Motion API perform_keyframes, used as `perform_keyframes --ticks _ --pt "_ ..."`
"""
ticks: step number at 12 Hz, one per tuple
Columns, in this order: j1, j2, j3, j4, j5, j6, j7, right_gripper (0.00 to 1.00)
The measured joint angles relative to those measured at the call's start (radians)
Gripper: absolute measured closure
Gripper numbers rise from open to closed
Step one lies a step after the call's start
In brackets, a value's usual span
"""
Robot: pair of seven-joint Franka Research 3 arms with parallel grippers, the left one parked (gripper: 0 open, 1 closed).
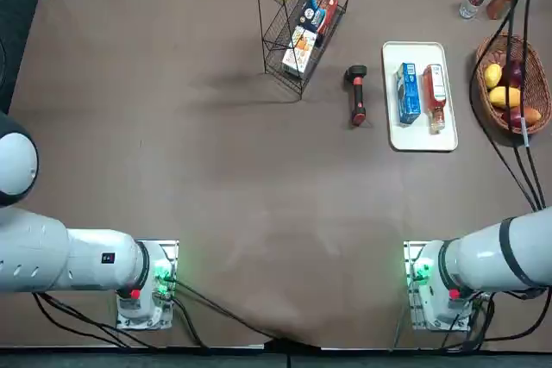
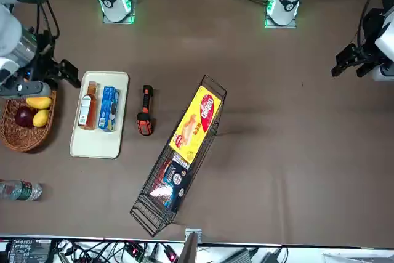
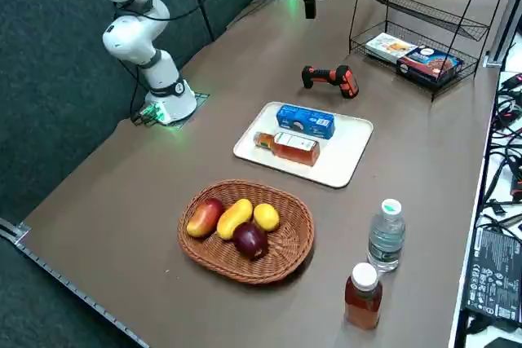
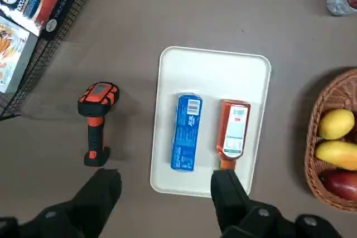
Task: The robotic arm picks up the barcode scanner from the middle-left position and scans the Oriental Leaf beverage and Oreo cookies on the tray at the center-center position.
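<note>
Picking up the scanner looks like the step in hand, with both scans left to do. The barcode scanner lies unheld on the desk, between the wire rack and the white tray. The right claw hangs in the air with its two fingers spread well apart — nothing is between them.

On the tray, the blue Oreo packet rests on the scanner's side, with the tea bottle lying beside it, label up. The next move, I judge, calls for shifting the claw across to the scanner, lining the fingers up on either side of its handle, then lowering and closing. A grip too near the head could let it swing — and leave it badly aimed for reading either code.
</note>
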Motion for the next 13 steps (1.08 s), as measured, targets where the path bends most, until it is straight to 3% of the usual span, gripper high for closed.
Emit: perform_keyframes --ticks 6,13 --pt "0.079 0.076 0.001 -0.006 0.076 0.077 0.074 0.00" --pt "0.167 0.122 0.004 -0.083 0.084 0.210 0.155 0.00"
